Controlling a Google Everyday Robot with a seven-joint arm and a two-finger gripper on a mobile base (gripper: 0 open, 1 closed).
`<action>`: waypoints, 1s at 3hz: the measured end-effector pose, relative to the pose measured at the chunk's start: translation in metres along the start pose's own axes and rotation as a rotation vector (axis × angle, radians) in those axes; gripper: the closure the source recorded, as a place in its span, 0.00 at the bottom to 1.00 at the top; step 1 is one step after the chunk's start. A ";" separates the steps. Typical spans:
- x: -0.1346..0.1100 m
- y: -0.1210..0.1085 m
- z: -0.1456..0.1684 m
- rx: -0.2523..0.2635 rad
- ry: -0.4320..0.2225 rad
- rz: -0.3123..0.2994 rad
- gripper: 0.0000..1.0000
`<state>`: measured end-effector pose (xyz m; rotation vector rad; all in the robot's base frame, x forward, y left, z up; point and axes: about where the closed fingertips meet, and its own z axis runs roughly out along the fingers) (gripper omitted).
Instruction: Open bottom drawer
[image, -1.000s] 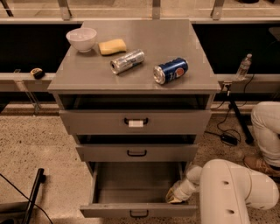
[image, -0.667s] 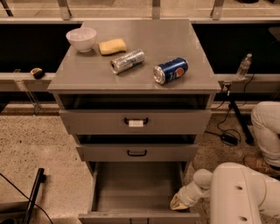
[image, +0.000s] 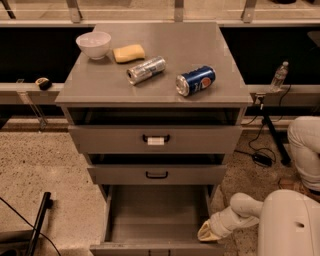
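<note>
Beside the right front corner of the open bottom drawer rests the gripper; clenched or released, I cannot tell.

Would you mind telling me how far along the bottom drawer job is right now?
Done: the bottom drawer stands pulled well out past the middle drawer, its grey interior exposed. In hand: the gripper sits low at the drawer's right front corner; whether it touches is unclear. Left: apparently only backing the gripper off.
</note>
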<state>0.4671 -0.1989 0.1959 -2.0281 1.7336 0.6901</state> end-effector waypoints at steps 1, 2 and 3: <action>-0.021 -0.002 -0.031 0.071 -0.076 -0.053 1.00; -0.022 -0.001 -0.033 0.082 -0.084 -0.062 0.82; -0.022 -0.001 -0.033 0.082 -0.084 -0.062 0.59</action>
